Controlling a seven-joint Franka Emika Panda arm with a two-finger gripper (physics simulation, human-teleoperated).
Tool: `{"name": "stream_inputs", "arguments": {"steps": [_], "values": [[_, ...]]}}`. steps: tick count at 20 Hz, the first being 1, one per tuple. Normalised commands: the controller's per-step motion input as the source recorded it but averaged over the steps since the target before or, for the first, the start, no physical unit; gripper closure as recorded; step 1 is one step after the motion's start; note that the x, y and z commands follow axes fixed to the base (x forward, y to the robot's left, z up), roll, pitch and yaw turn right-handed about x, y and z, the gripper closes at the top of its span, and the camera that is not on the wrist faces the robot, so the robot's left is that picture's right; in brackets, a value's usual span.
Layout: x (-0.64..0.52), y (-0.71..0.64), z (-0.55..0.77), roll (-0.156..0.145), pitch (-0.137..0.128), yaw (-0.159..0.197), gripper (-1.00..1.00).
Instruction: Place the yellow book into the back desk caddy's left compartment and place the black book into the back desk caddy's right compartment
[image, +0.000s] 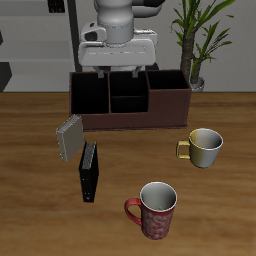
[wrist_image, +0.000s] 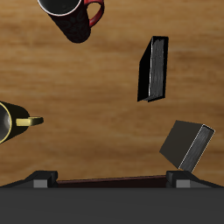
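The landmark taken is the back desk caddy (image: 130, 100), a long, low reddish-brown box standing at the rear of the wooden surface (image: 40, 190), its three black-lined sections open at the top.

Seen left to right in the exterior view: the yellow book (image: 69, 135), pale greyish-beige, stands tilted on the surface just in front of one end of the caddy, apart from its front wall. The black book (image: 89, 171) lies just beside it, nearer the front edge of the surface; the two books do not touch. Both books are outside the caddy. A red mug (image: 154, 210) stands upright well in front of the caddy, near the front edge. A pale mug with a yellow handle (image: 203, 148) stands upright in front of the caddy's other end. A potted plant (image: 197, 40) stands behind that end.

The caddy's end sections, the left compartment (image: 166, 85) and the right compartment (image: 91, 90), show only dark lining.

The pincer (image: 118, 70) hangs above the caddy's rear, holding nothing. In the wrist view two dark finger ends show well apart, so the opening reads as wide. That view shows both books and both mugs lying on the surface.
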Motion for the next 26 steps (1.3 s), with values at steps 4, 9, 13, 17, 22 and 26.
{"name": "stream_inputs", "arguments": {"steps": [4,9,13,17,22,26], "values": [[0.06,-0.54,0.01,0.041,-0.005,-0.028,-1.00],[0.08,-0.75,-0.03,-0.015,-0.008,-0.071,-1.00],[0.01,-0.62,-0.14,-0.022,-0.004,0.013,-1.00],[-0.02,-0.40,-0.06,0.002,-0.009,-0.019,-1.00],[0.00,-0.49,-0.10,-0.033,-0.050,-0.050,-1.00],[0.03,-0.29,-0.17,-0.021,-0.028,-0.068,-1.00]]}}
